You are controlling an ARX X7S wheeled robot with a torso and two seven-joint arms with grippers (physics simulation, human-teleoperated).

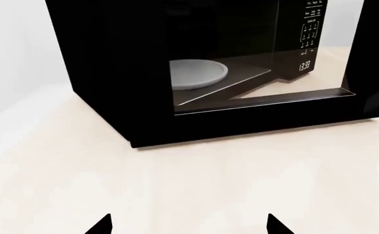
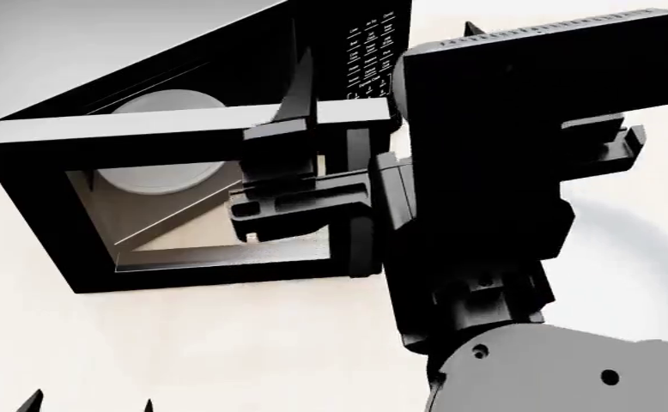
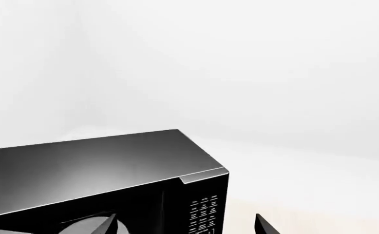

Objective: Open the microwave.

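Microwave (image 2: 197, 215) sits on the bench (image 2: 197, 352), door swung open, white plate (image 1: 198, 73) inside. Right gripper (image 2: 300, 172) is at the door's top edge by the keypad (image 2: 368, 51), fingers spread. Left gripper (image 1: 189, 225) hangs low before the microwave, apart, fingers wide.

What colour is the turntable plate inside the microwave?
White to light grey, plain. The turntable plate shows best in the left wrist view, inside the black microwave.

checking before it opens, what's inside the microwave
Through the microwave window, a white round turntable plate sits on the cavity floor. Nothing shows on the plate; the dark back of the cavity is unreadable.
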